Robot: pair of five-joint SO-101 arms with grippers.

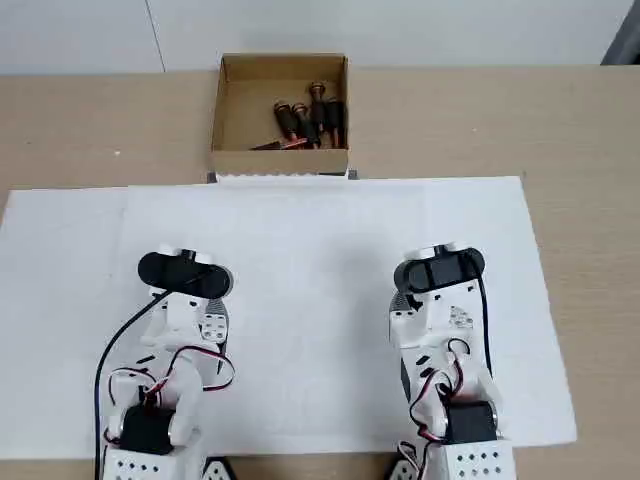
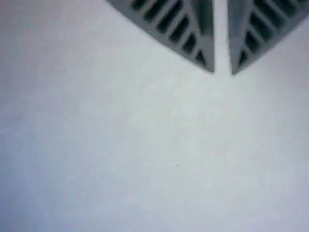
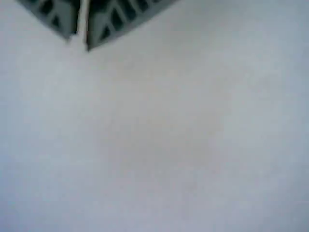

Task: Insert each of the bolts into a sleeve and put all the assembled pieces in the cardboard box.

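Left tool (image 2: 222,72) and right tool (image 3: 82,44) closed; bolts (image 1: 305,122) mostly lie near-to-far

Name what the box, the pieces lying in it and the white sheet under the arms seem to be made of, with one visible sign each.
Box: cardboard, matt brown, thin folded walls.
Pieces: probably metal, dark with coppery, faintly shiny parts; too small to be sure.
Sheet: likely paper, matt white, lying flat with thin edges; could be thin plastic.
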